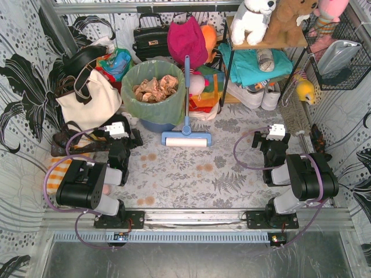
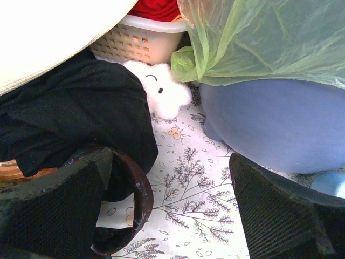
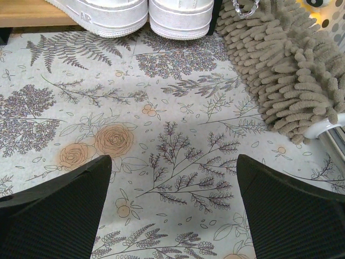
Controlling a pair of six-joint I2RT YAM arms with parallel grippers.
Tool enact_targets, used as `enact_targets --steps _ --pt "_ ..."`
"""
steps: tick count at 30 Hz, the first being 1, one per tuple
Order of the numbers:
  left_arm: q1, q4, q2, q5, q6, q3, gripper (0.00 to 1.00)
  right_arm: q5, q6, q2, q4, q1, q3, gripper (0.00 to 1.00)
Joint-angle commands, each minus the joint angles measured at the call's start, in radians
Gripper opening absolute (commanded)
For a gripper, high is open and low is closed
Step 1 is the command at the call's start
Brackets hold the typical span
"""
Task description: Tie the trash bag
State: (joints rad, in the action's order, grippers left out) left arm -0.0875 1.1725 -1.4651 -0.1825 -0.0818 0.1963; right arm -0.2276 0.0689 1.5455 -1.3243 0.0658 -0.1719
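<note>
The trash bag (image 1: pixel 155 98) is thin lime-green plastic lining a round blue bin (image 1: pixel 156 124) at the back, left of centre, with crumpled brown paper (image 1: pixel 155 87) in its open mouth. In the left wrist view the bag's overhang (image 2: pixel 259 40) drapes over the blue bin wall (image 2: pixel 269 124). My left gripper (image 1: pixel 123 136) stands open low over the floral cloth, short of the bin and to its left; nothing is between its fingers (image 2: pixel 172 210). My right gripper (image 1: pixel 274 139) is open over bare cloth (image 3: pixel 172 199) at the right, far from the bag.
A cream tote (image 1: pixel 90 101) and dark straps (image 2: pixel 129 199) crowd the left gripper. A blue-handled lint roller (image 1: pixel 186 136) lies beside the bin. White sneakers (image 3: pixel 140 16) and a shaggy beige mop head lie ahead of the right gripper. Bags and a toy shelf (image 1: pixel 261 40) fill the back.
</note>
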Motion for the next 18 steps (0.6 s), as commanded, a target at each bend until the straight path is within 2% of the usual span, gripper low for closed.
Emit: enact_targets --steps 1,8,18 --pt "0.009 0.041 -0.004 0.003 -0.008 0.015 0.98 -0.004 -0.014 -0.002 -0.018 -0.008 -0.011 0.97" --pt "0.009 0.013 0.055 -0.006 0.0 0.008 0.98 -0.002 0.003 -0.059 0.0 -0.008 0.002 0.97" --pt "0.008 -0.363 0.394 -0.078 -0.097 0.043 0.98 0.1 0.0 -0.355 0.408 -0.008 -0.067 0.97"
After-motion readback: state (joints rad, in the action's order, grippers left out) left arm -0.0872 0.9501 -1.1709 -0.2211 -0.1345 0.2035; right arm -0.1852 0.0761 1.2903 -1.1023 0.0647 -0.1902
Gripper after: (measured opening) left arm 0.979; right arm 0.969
